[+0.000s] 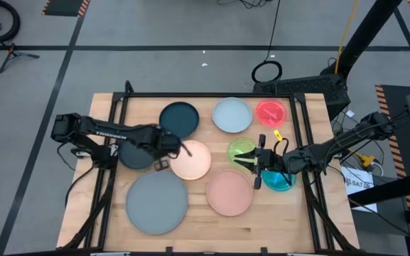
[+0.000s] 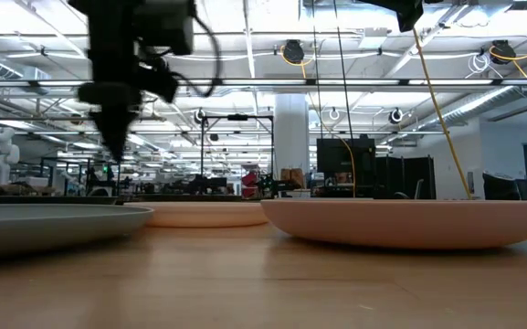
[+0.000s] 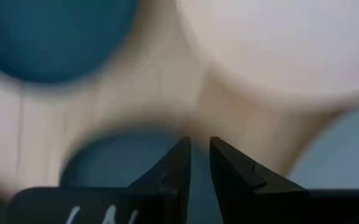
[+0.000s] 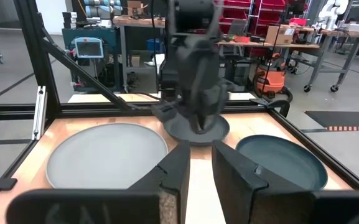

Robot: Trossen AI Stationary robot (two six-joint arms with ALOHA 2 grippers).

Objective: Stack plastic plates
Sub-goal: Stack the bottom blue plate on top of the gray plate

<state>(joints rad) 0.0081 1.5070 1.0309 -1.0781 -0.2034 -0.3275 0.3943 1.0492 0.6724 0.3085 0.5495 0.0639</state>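
Observation:
Nine plates lie apart on the table: large grey (image 1: 156,204), charcoal (image 1: 133,156), dark teal (image 1: 179,119), cream (image 1: 192,161), light blue (image 1: 232,115), red (image 1: 271,112), green (image 1: 240,148), teal (image 1: 278,180) and salmon pink (image 1: 229,192). My left gripper (image 1: 182,149) is part open and hangs above the table between the charcoal and cream plates. The low view shows my left gripper (image 2: 114,151) clear of the table with nothing in it. My right gripper (image 1: 251,163) is part open, lies level and points toward the table's left. It is at the green plate's near edge, beside the teal plate.
A dark metal frame (image 1: 212,96) runs round the wooden table top. A yellow tag (image 1: 277,135) sits near my right arm. Bare wood (image 1: 212,235) shows along the near edge. In the right wrist view, the left arm (image 4: 195,74) stands over the charcoal plate (image 4: 219,129).

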